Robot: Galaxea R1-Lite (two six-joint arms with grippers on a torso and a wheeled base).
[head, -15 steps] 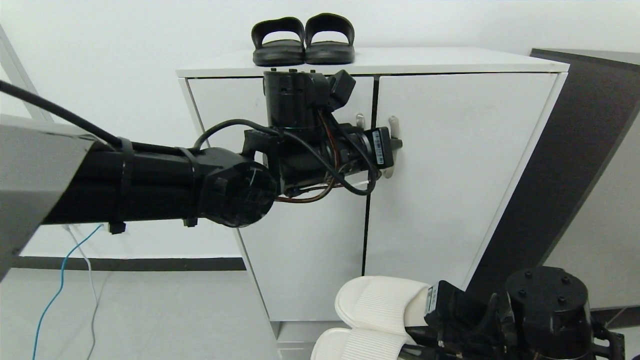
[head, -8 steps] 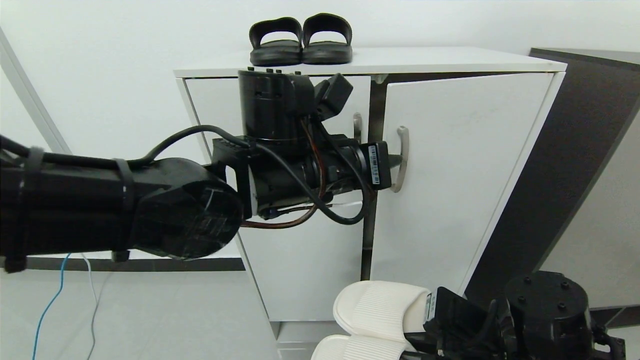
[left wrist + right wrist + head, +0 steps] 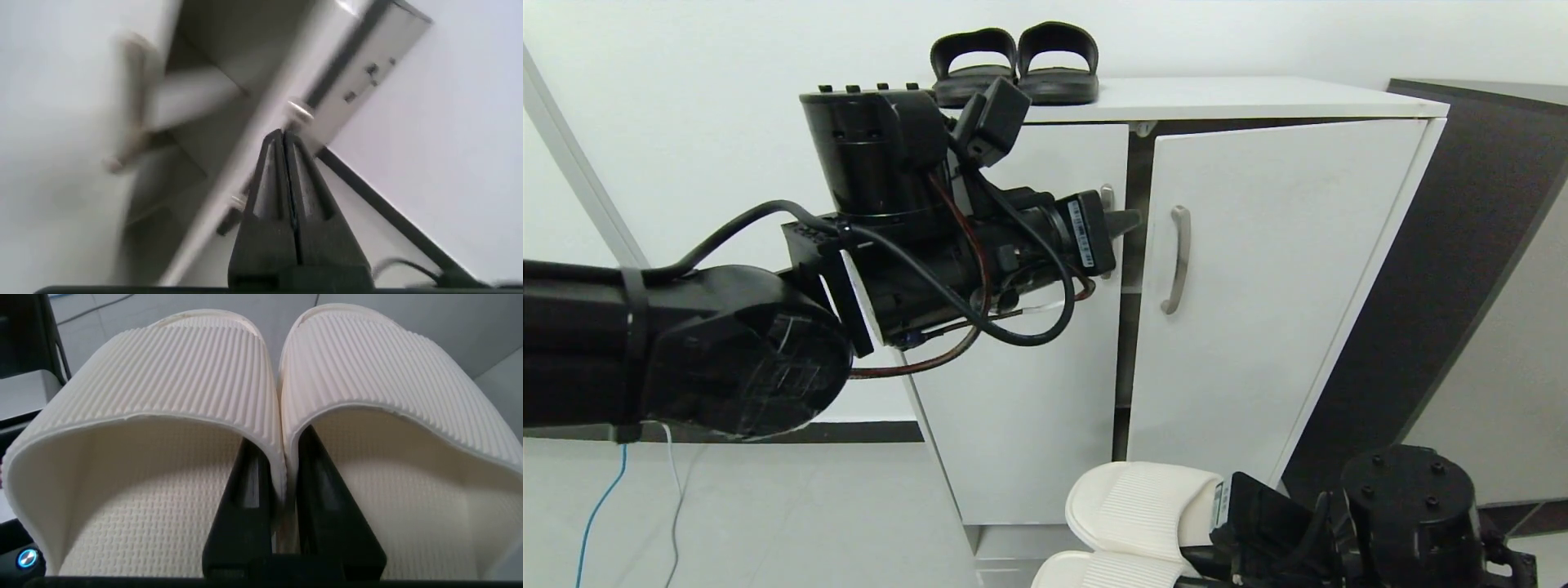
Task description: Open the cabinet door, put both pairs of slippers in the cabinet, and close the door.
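Cabinet (image 3: 1258, 98): its right door (image 3: 1274, 286) stands only ajar, with a dark gap beside the left door, so opening looks barely begun (neither pair is inside; closing comes last). The white slippers (image 3: 188, 400) hang low before the cabinet, their inner walls pinched together in the right gripper (image 3: 282, 486). The black slippers (image 3: 1015, 65) sit on the cabinet top. The left gripper (image 3: 284, 175), fingers pressed together and empty, hovers at the gap, near the handle (image 3: 1176, 260) but apart from it.

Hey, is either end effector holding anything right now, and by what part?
The right end effector grips the pair of white slippers by their touching inner walls, one finger inside each. The left end effector is shut on nothing.
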